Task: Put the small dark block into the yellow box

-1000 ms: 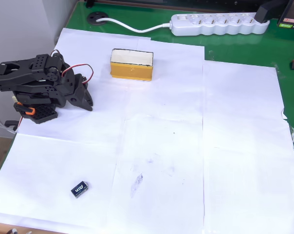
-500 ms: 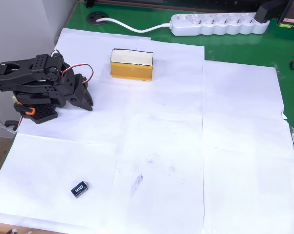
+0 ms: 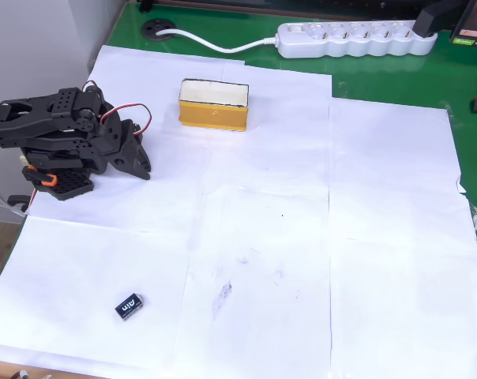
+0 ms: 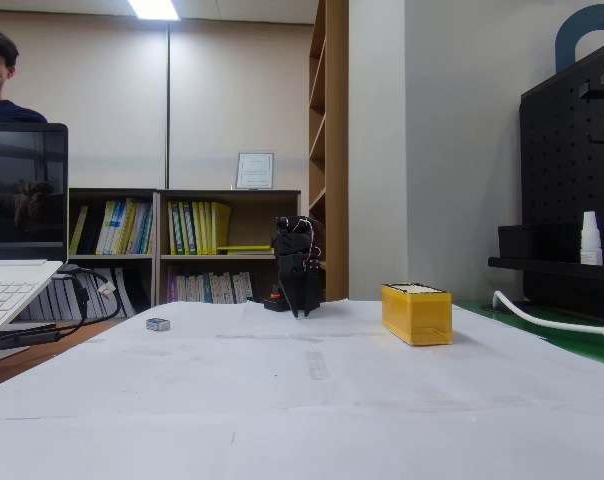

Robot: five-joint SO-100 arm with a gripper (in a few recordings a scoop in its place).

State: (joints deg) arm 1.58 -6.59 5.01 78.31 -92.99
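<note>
The small dark block (image 3: 129, 305) is lying nearest the overhead camera's lower edge, flat on the white paper sheets (image 3: 302, 237), well apart from the gripper (image 3: 140, 162) and down-picture from it, with bare paper between. It is looking tiny, rigid and very light — likely to skid or tip if nudged from one side — so I judge the best hold is across its two short-spanned long sides, fingers coming straight down over the white-lettered top and closing squarely so it is not squirting out. Further up, the black arm is sitting folded low over its base, its gripper pointing toward the paper and carrying nothing; the fingers are appearing close together, though how far they are parted I cannot tell from either view. Beyond the gripper, up-picture and to its right in the overhead view, the yellow box (image 3: 214, 104) is standing with its pale top facing up, well apart from the block; in the fixed view the box (image 4: 416, 313) is sitting right of the arm and the block (image 4: 158, 324) left of it. Farthest off, a white power strip (image 3: 353, 39) is lying on the green table. Against the earlier frames nothing is differing — arm, block and box are all sitting where they were.
</note>
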